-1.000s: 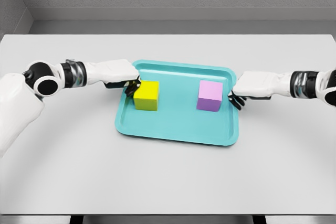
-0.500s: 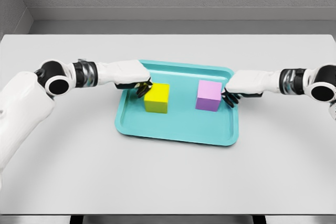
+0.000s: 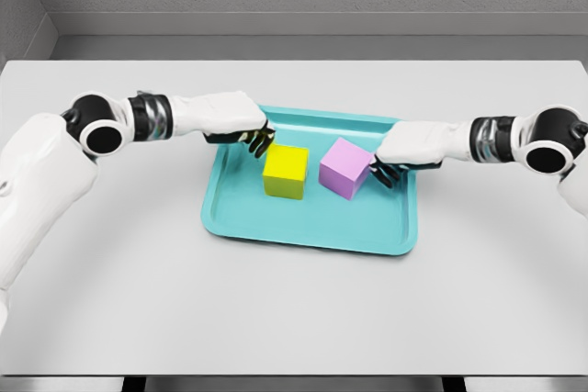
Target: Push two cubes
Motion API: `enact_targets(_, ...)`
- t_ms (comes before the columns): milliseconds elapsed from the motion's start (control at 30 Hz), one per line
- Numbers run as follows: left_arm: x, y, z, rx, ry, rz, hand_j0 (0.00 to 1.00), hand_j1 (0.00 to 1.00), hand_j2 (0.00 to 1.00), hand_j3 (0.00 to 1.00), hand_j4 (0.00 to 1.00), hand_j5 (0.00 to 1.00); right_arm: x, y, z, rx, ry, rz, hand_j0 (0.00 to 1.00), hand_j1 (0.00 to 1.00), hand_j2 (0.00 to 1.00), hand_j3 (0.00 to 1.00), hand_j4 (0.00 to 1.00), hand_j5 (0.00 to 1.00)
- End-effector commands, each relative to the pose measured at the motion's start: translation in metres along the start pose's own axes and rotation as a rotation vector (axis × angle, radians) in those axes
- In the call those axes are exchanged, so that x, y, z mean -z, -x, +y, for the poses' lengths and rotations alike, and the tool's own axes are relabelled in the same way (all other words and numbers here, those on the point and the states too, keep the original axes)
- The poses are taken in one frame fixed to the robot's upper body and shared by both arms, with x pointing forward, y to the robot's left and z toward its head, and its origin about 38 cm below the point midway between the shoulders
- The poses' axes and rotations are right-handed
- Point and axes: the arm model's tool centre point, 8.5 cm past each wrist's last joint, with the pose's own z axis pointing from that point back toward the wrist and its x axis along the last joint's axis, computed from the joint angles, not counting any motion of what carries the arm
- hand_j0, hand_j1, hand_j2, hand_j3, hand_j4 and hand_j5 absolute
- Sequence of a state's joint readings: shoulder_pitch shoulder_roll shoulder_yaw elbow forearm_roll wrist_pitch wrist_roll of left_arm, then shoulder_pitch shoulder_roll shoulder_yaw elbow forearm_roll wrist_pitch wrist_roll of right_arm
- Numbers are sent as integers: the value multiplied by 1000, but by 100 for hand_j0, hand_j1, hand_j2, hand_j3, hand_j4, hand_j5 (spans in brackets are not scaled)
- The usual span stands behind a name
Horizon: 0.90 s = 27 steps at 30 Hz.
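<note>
A yellow cube point(image 3: 286, 171) and a pink cube point(image 3: 345, 168) sit close together in the middle of a teal tray point(image 3: 303, 222). The pink cube is turned slightly. My left hand point(image 3: 254, 140) reaches in from the left, its dark curled fingertips against the yellow cube's upper left corner. From the right, my right hand point(image 3: 381, 172) has its curled fingertips against the pink cube's right side. Neither hand grasps anything.
The tray lies on a pale grey table point(image 3: 294, 319) with a grey wall behind. The tray's raised rim point(image 3: 331, 115) runs around both cubes.
Both hands have moved inward. The yellow cube slid right and the pink cube slid left and rotated, so the gap between them has nearly closed.
</note>
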<state>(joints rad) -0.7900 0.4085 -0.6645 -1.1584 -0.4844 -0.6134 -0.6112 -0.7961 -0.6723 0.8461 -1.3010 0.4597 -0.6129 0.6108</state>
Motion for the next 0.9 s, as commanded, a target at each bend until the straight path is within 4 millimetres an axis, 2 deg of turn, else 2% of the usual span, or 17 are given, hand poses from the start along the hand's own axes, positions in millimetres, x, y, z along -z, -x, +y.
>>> enact_targets(0,-14,6,3,-36,-29,1,23,23,23,23,23,23,-3,4,2,14,-1,12,25,25,25,25,25,25)
enact_targets(100,-32,6,0,-34,-33,-2,24,24,24,24,24,24,-3,8,2,22,-3,22,25,25,25,25,25,25)
enact_targets(200,-47,-4,-5,-35,-41,-32,24,24,24,24,24,24,-1,8,4,9,-17,27,25,25,25,25,25,25)
enact_targets(300,-46,-11,-11,-37,-38,-51,24,24,24,24,24,24,-2,8,7,9,-24,29,25,25,25,25,25,25)
enact_targets(533,-36,-46,-27,-24,-17,-148,24,24,24,24,24,24,4,5,8,6,-34,15,25,25,25,25,25,25)
enact_targets(767,-32,-49,-34,-35,-8,-158,24,24,24,24,24,24,18,-3,-8,-12,-4,-14,25,25,25,25,25,25)
enact_targets(867,-31,-47,-36,-44,-6,-153,24,24,24,24,24,24,22,0,-13,-15,-3,-6,25,25,25,25,25,25)
